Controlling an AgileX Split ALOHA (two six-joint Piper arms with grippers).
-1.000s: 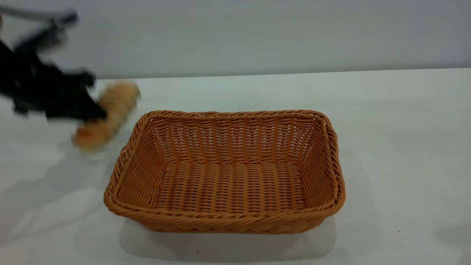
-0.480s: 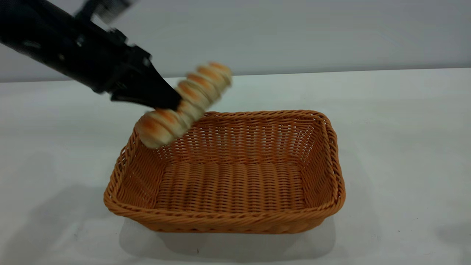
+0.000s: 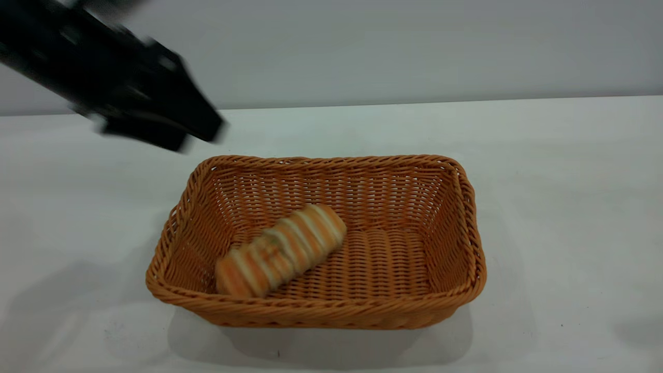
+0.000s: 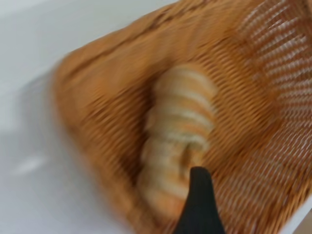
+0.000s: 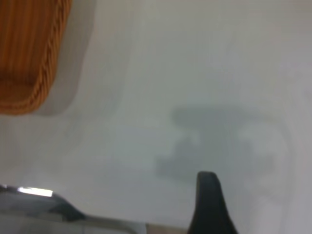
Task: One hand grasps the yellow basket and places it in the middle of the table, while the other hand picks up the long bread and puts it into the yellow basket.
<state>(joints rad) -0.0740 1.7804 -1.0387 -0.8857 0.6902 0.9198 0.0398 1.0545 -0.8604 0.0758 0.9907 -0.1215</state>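
The yellow basket (image 3: 321, 306) stands on the white table (image 3: 559, 207), about mid-table. The long bread (image 3: 282, 249) lies slantwise on the basket's floor, toward its left front corner, free of any gripper. My left gripper (image 3: 199, 135) hovers above and beyond the basket's far left corner, open and empty. In the left wrist view one of its fingers (image 4: 199, 204) shows over the bread (image 4: 178, 131) and the basket's weave (image 4: 253, 97). A dark part of my right gripper (image 5: 208, 207) shows only in the right wrist view, over bare table beside a corner of the basket (image 5: 29, 58).
A plain grey wall (image 3: 414, 46) runs behind the table's far edge. White tabletop lies on all sides of the basket. The right arm is outside the exterior view.
The left gripper carried the bread from the table's left up over the basket, let it go and drew back to the left. The bread now lies in the basket.
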